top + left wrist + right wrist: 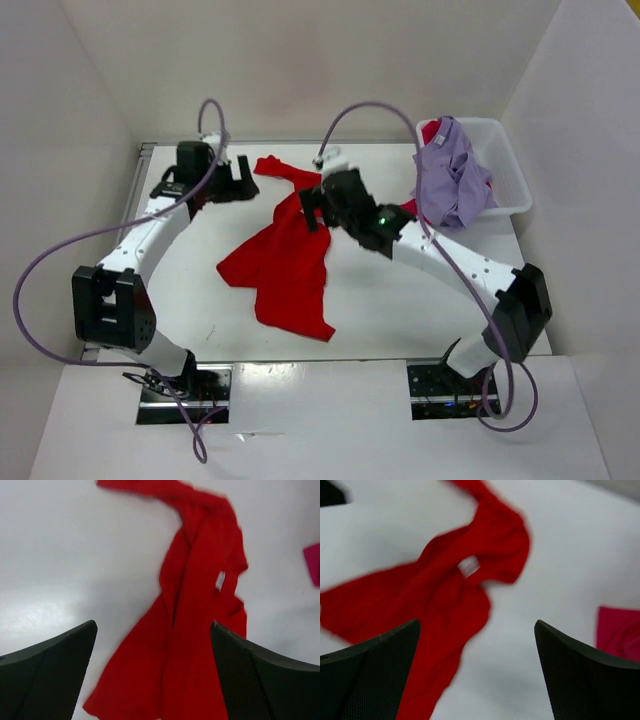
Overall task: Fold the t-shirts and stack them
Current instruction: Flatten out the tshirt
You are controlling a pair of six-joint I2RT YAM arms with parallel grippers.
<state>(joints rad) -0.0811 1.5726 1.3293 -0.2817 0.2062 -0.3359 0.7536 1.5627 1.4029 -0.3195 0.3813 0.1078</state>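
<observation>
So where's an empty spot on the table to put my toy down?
The near strip of table between the red t-shirt and the arm bases is bare, and so is the patch between that shirt and the left arm. The far right is crowded: the bin holds the lavender t-shirt.

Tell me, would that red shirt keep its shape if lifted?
Probably not: the red t-shirt lies rumpled and twisted on the table, so it would likely droop. Its thin folds suggest it is light. Pushed, it may bunch up.
</observation>
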